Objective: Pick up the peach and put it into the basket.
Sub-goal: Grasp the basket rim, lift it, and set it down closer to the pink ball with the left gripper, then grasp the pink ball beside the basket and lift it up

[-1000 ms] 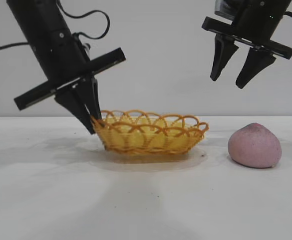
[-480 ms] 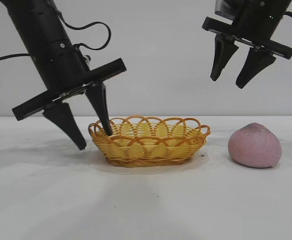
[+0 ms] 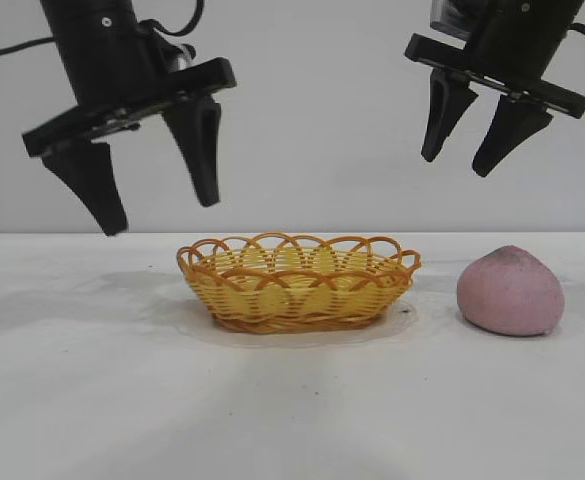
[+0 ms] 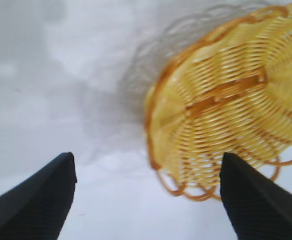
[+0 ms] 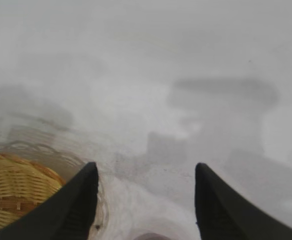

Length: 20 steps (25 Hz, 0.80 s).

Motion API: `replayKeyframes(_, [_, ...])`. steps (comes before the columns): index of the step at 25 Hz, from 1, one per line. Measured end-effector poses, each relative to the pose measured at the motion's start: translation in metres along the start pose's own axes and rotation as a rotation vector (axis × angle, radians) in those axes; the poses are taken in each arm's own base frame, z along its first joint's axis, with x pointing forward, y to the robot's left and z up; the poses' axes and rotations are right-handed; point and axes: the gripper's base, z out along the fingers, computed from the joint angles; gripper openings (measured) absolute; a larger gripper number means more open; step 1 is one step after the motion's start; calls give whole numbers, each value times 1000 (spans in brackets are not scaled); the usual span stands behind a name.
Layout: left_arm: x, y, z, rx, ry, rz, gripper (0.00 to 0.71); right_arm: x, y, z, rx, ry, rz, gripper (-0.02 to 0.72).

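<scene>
The basket (image 3: 298,282) is taken as the landmark; it is set on the white surface (image 3: 292,400), upright, with its orange looped rim uppermost and nothing seen inside it in the exterior view. In the left wrist view the yellow weave of the basket (image 4: 225,105) is seen from above, and no object is seen in the part that is shown.

The peach (image 3: 510,291) is found on the surface to the right of the basket, apart from it and not touched by either hand. Only a small sliver of the peach (image 5: 148,235) is caught at the edge of the right wrist view, beside a part of the basket (image 5: 16,192).

The left hand (image 3: 157,210) is held in the air above and just to the left of the basket's left end, clear of the rim. Its fingers are spread wide and nothing is held between them; the inner finger is placed over the rim's left end, the outer one farther out over the bare surface.

The right hand (image 3: 457,163) is held high, above the gap between the basket and the peach. Its fingers are parted and pointed downward, and nothing is gripped by them.
</scene>
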Motion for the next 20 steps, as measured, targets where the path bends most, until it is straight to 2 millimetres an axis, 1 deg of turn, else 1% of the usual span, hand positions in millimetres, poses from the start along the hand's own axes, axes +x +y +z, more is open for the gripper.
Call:
replayKeyframes(3, [-7,7,-11,-105,-14,71,529,0,0,0,0,0,0,361])
replayKeyframes(5, [-8,11,-15,-165,-10,106,529,0,0,0,0,0,0,361])
replayKeyframes(7, [-8,20,-17,-215,3,120,529,0,0,0,1,-4,0,361])
replayKeyframes(10, [-7,43,-22,-251,22,82,529,-1,0,0,2,-8,0,361])
replayKeyframes(12, [-5,65,-27,-262,34,30,529,-1,0,0,2,-8,0,361])
replayKeyframes(16, [3,102,-36,-271,74,-68,529,-1,0,0,3,-10,0,361])
replayKeyframes(18, [7,113,-39,-271,101,-102,529,-1,0,0,3,-10,0,361])
replayKeyframes(20, [9,120,-41,-272,107,-122,529,-1,0,0,3,-10,0,361])
